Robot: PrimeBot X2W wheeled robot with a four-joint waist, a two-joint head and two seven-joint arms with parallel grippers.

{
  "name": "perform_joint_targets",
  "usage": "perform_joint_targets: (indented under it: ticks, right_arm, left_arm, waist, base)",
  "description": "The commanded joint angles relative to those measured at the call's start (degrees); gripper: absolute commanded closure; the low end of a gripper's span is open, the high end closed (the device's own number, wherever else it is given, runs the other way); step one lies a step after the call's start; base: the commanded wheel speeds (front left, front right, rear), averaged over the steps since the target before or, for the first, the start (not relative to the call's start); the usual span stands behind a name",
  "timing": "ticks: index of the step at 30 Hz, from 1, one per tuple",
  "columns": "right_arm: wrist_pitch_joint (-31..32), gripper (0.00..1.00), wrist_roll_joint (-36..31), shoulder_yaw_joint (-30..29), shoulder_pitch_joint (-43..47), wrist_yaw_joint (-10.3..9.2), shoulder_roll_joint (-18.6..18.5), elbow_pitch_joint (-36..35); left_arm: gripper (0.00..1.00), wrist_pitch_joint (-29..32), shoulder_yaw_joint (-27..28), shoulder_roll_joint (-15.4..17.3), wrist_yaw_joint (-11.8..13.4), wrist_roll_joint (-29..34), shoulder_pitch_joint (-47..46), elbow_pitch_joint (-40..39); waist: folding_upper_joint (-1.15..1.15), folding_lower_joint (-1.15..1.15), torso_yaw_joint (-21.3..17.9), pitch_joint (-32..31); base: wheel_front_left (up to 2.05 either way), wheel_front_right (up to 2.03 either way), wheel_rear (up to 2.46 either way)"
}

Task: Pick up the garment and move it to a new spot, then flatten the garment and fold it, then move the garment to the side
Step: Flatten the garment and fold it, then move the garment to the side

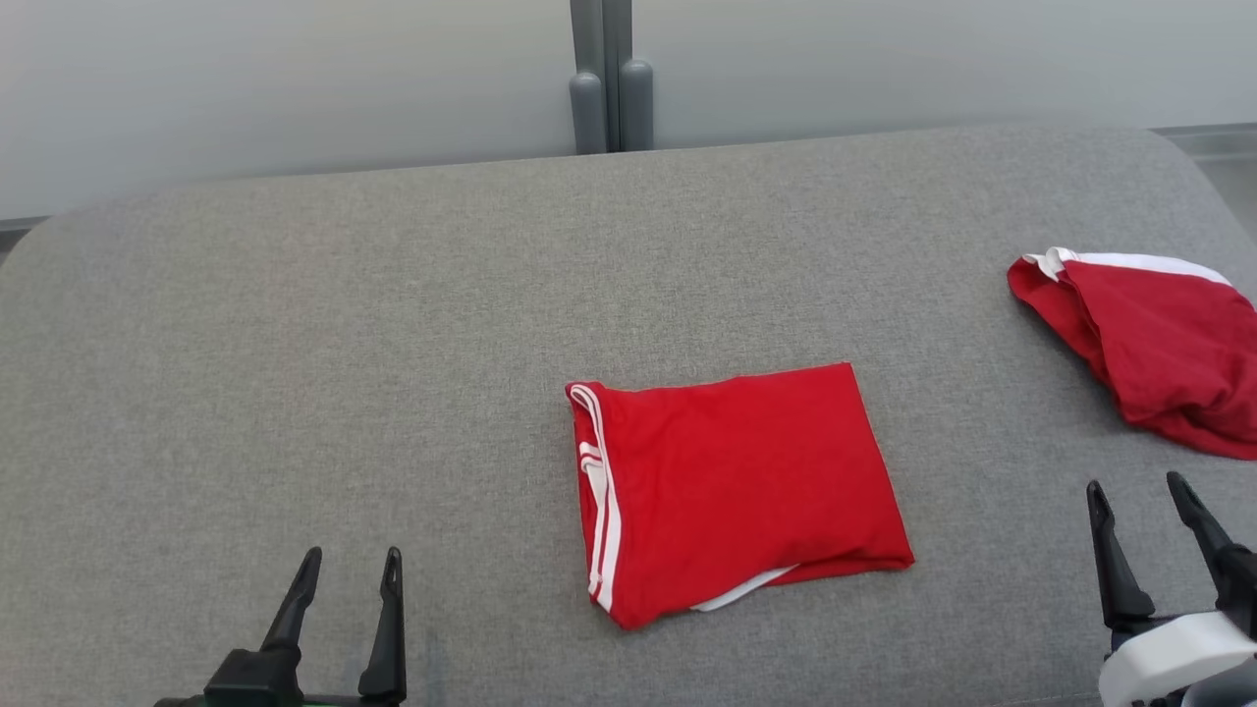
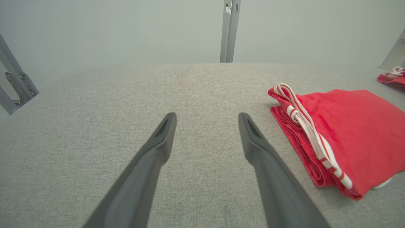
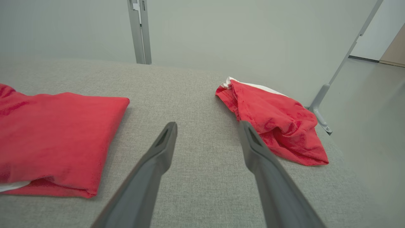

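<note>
Left hand (image 1: 354,560) and right hand (image 1: 1134,486) hover low over the grey fabric-covered table (image 1: 295,295), fingers spread wide, both empty. The folded red white-striped garment (image 1: 737,481) lies centred between them; a crumpled red cloth (image 1: 1159,344) lies far right.

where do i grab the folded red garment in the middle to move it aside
Probably the folded garment by its right edge, right gripper coming low from the right. It lies flat and that edge looks like a closed fold facing that gripper, so all layers pinch together; the striped left edge is loose.
</note>
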Motion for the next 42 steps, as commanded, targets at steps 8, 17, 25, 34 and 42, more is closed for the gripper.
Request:
perform_joint_targets:
  ticks: [8, 17, 25, 34, 42]
  right_arm:
    - [-0.8, 0.0, -5.8, -3.3, 2.1, -0.05, 5.1, 1.5]
    - [-0.8, 0.0, -7.0, -3.3, 3.3, -0.05, 6.7, 0.4]
    - [-0.8, 0.0, -7.3, -2.3, 2.1, -0.05, 6.4, 0.8]
    - [0.6, 0.0, 1.6, 2.6, -2.2, -0.05, 5.4, 5.3]
    - [30.4, 0.0, 18.2, 14.1, -16.6, -0.05, -0.8, 8.1]
  left_arm:
    - [0.0, -0.1, 0.3, 0.9, -0.7, 0.3, -0.7, 3.0]
    - [0.0, -0.1, 2.1, 0.8, -0.8, -0.1, -0.5, 3.2]
    - [0.0, -0.1, 2.2, 0.6, -0.8, -0.3, -0.8, 2.8]
    - [0.0, -0.1, 1.8, 0.5, -0.8, -0.2, 0.6, 1.9]
    - [0.0, -0.1, 0.2, 0.4, -0.8, -0.2, -0.3, 2.1]
  waist:
    - [0.0, 0.0, 1.4, -2.4]
    - [0.0, 0.0, 1.3, -3.3]
    - [0.0, 0.0, 1.6, -3.2]
    - [0.0, 0.0, 2.2, -3.2]
    - [0.0, 0.0, 4.1, -0.8]
  base:
    - [0.0, 0.0, 0.0]
    - [0.0, 0.0, 0.0]
    - [0.0, 0.0, 0.0]
    - [0.0, 0.0, 0.0]
    - [0.0, 0.0, 0.0]
